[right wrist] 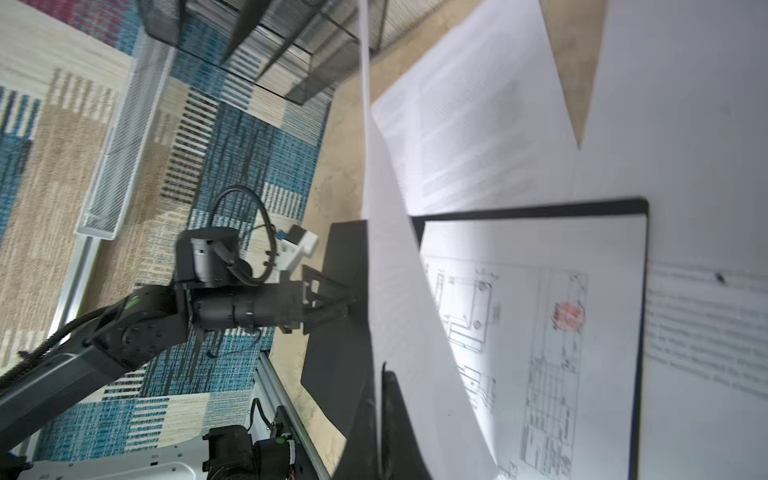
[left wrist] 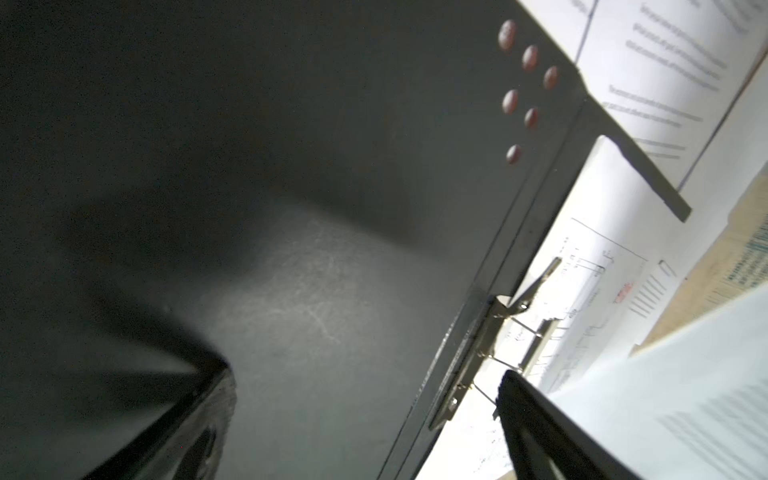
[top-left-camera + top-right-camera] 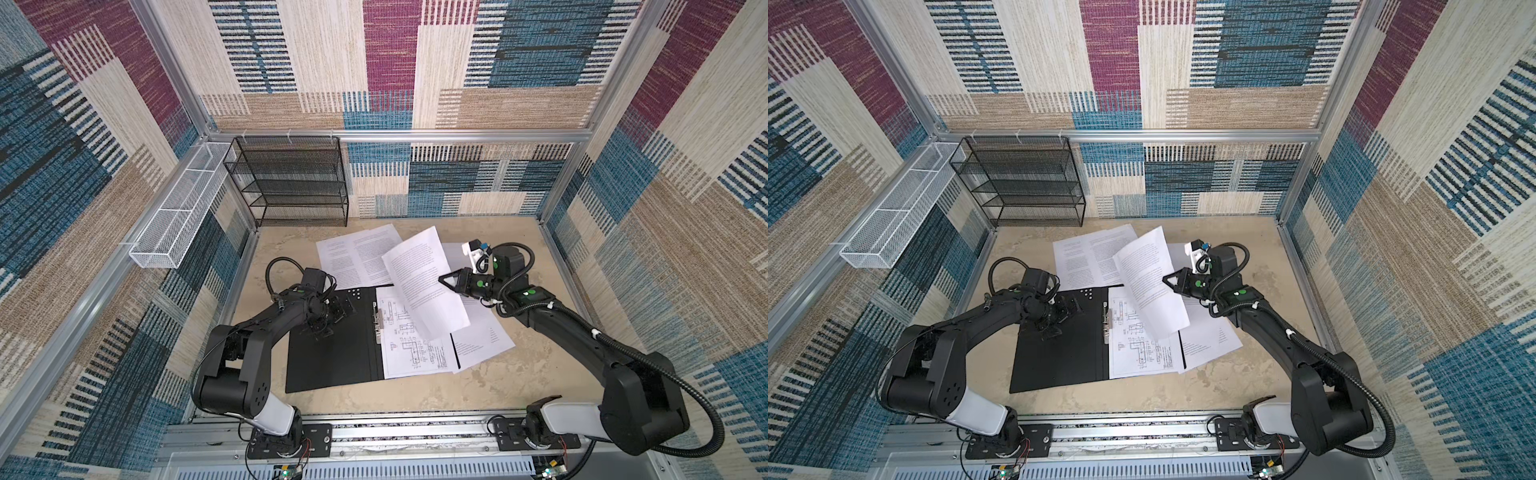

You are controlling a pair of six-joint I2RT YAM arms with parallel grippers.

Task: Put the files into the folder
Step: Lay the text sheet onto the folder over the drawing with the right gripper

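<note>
- My right tool (image 3: 444, 280), right of the middle in a top view, is pinching one printed sheet (image 3: 417, 286) by its side edge.
- That sheet hangs bent in the air over the folder (image 3: 332, 365).
- Paper is light, thin and floppy. I think it creases or slips easily, so an edge is the best place to hold.
- My left tool (image 3: 330, 318) is spread wide, low on the folder's black left half.
- The folder lies open on the table (image 3: 498, 386), lower middle. A drawing sheet (image 3: 415, 353) lies in its right half, beside the metal clip (image 3: 377, 322).
- More sheets (image 3: 357, 257) lie outside it.
</note>
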